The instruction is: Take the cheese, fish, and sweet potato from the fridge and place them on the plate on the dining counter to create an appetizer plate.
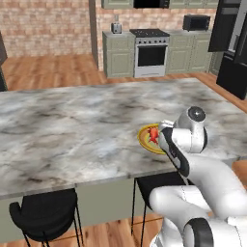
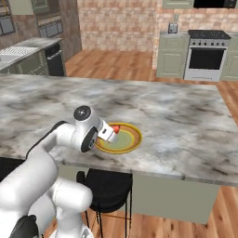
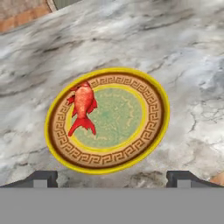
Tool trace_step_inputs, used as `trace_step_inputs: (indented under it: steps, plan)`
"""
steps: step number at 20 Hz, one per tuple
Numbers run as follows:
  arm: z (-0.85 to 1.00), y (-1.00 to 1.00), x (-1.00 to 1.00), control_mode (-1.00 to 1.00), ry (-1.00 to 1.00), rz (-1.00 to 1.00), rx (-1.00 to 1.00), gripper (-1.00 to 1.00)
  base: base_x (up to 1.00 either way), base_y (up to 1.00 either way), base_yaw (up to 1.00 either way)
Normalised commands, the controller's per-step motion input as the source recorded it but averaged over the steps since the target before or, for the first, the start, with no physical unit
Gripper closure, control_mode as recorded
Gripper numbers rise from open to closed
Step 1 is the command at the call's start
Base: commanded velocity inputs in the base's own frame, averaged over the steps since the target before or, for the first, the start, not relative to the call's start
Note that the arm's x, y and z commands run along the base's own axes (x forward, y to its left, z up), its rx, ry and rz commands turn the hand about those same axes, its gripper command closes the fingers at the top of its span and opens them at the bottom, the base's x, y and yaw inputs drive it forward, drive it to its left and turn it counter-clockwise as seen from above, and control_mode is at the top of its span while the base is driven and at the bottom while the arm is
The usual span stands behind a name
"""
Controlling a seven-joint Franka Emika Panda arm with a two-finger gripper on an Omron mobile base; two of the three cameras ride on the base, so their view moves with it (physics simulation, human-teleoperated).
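Observation:
The red-orange fish (image 3: 83, 107) with its forked tail lies on the left part of the plate (image 3: 151, 127), a round plate with a yellow rim and a greenish centre. The plate (image 1: 144, 141) rests on the marble dining counter (image 1: 72, 125) near its front edge. The fish (image 1: 153, 133) shows as a red spot beside my wrist; the fish (image 2: 115, 128) peeks out past my hand over the plate (image 2: 123, 139). My gripper (image 3: 112, 178) hovers above the plate's near rim, jaws wide open with nothing between them. The cheese and sweet potato are out of view. The black fridge (image 1: 230, 43) stands at the far right.
Black stools (image 1: 46, 214) stand under the counter's front edge, one (image 2: 109, 188) right below the plate. A stove (image 1: 150, 53) and grey-green cabinets line the back brick wall. A sink counter (image 2: 23, 53) is at the far left.

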Motion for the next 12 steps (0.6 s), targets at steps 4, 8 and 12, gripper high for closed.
trace_step_inputs:
  steps: [4,8,12]
  plan:
    - [1.00,0.02,-0.78,-1.00,0.05,0.04,-0.09,-1.00,0.00,0.00,0.00]
    - [1.00,0.12,-0.83,-1.00,0.08,0.12,-0.09,-1.00,0.00,0.00,0.00]
    - [0.87,0.36,-0.66,-1.00,0.01,0.13,-0.05,-1.00,0.00,0.00,0.00]
